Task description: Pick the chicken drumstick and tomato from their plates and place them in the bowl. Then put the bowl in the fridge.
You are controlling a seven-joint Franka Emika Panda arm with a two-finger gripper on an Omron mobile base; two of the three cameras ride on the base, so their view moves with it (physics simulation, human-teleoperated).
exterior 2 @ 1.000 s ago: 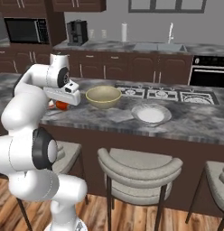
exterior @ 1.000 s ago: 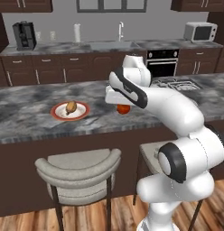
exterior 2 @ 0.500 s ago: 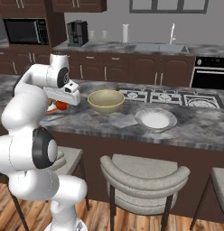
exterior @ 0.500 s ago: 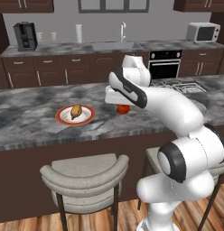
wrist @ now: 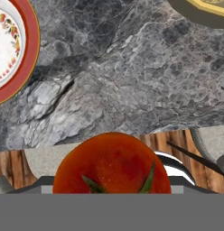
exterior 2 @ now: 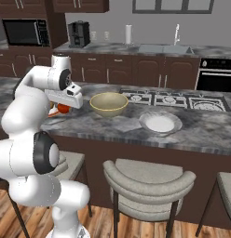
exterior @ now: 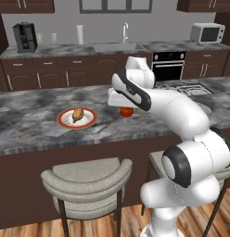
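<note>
Currently, status by item:
gripper: the white arm's two-finger gripper [exterior: 126, 110] hangs over the grey marbled stone bench [exterior: 33, 125], jaws spread wide and clamped on the tomato; fingertips themselves are hidden in the hand view.
tomato: small glossy red-orange ball with a green stem star [wrist: 112, 163], held between the jaws, up off the bench; in the left base view it sits just under the hand [exterior: 126, 111], in the right base view it peeks out below the hand [exterior 2: 64, 109].
drumstick: small golden-brown lumpy chicken drumstick [exterior: 78, 114] lies on the round white plate with a broad red-orange rim [exterior: 64, 121], left of the gripper, apart from it.
red-rim plate, hand view: its rim and patterned white centre sit at the upper left edge [wrist: 29, 58].
bowl: deep round tan bowl with a plain rim [exterior 2: 108, 104] stands on the bench just right of the gripper in the right base view; its rim cuts the top right corner of the hand view [wrist: 199, 13]. Inside looks bare as far as visible.
white-grey plate: round flat plate [exterior 2: 160, 123] on the bench, right of the bowl, near it but not touching.
stools: pale grey cushioned bar stools [exterior: 87, 178] stand at the near side of the bench.
</note>
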